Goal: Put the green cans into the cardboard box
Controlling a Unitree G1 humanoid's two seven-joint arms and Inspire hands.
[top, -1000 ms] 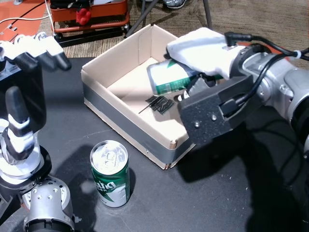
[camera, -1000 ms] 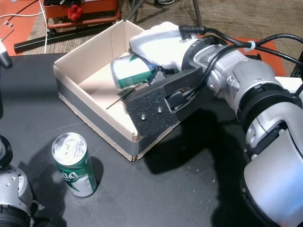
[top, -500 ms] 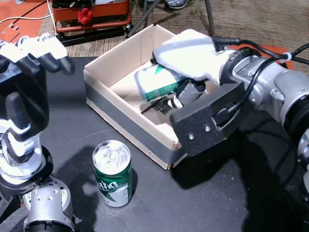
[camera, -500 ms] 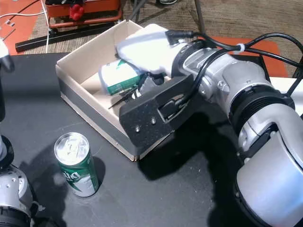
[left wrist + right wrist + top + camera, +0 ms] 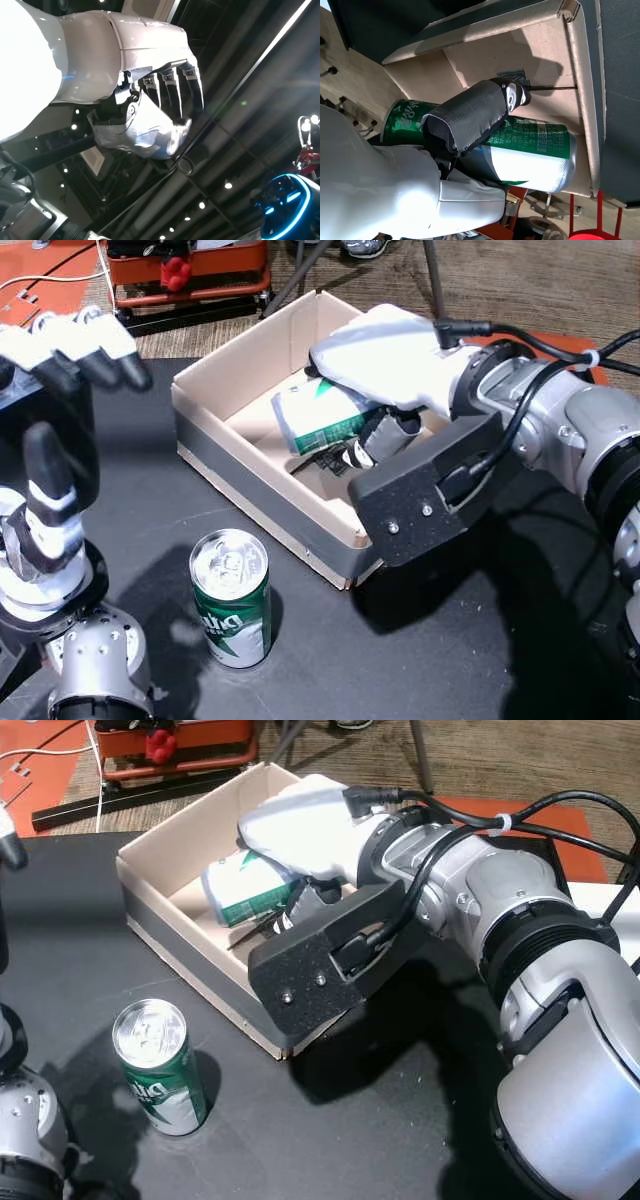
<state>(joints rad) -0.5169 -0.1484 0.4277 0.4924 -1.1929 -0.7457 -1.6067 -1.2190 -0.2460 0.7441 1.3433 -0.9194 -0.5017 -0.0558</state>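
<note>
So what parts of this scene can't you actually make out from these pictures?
- Whether the held can already touches the cardboard box floor: the right hand covers it in both head views.
- The right hand's fingers other than the thumb: hidden behind the can in the right wrist view.
- The standing can: its label is cut off by the can's curve.
- The table: the left wrist view shows only the left hand against the ceiling.

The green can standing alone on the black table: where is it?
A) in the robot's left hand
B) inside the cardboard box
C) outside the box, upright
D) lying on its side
C: the green can stands upright on the black table, in front of the cardboard box, untouched by either hand.
</note>
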